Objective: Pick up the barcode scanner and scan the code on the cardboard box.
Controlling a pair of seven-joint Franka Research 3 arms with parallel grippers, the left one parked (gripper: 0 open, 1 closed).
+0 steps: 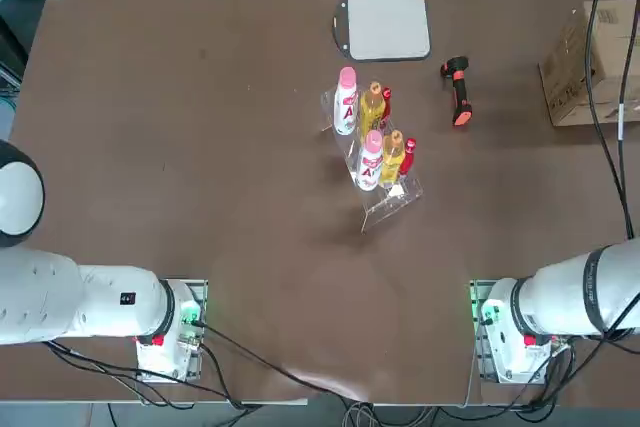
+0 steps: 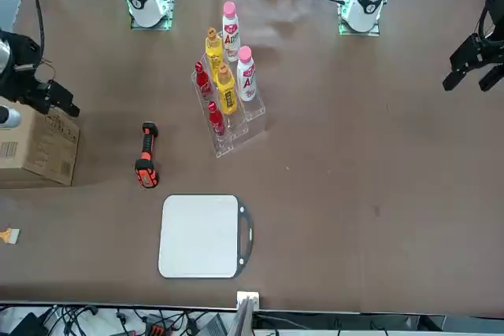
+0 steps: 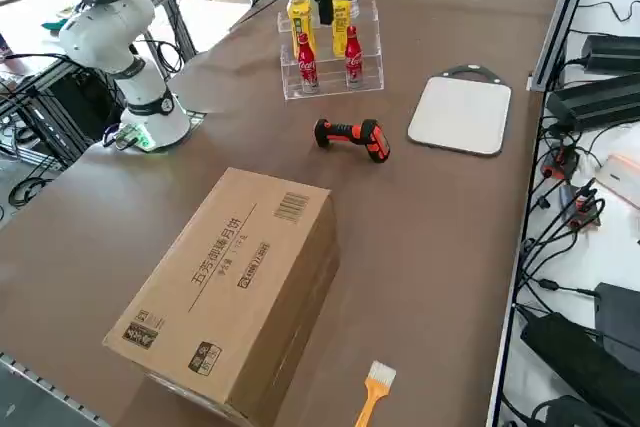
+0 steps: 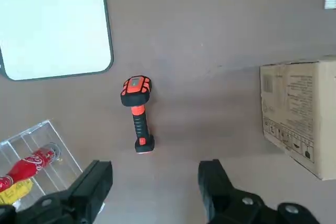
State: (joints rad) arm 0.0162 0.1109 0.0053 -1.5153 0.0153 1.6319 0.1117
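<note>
Black-and-orange pistol-shaped plastic barcode scanner (image 4: 139, 121) lies on the brown table, likely light, rigid, best gripped mid-handle; black two-finger right gripper (image 4: 155, 184) hovers, fingers apart.

from here the cardboard box (image 3: 235, 297) looks like plain corrugated card, brown, dry and matt, with flat printed marks. the barcode scanner (image 4: 137, 114) is plastic, its black grip ribbed, its orange-red trim smoother. the rack (image 2: 249, 116) is clear, shiny plastic, and the red bottles (image 3: 306, 63) in it look glossy. the cutting board (image 2: 198, 236) has a smooth pale face. the tabletop (image 1: 250, 197) is smooth and brown, with a soft sheen. the right gripper (image 4: 155, 174) is matt black, with shinier metal screws.
</note>
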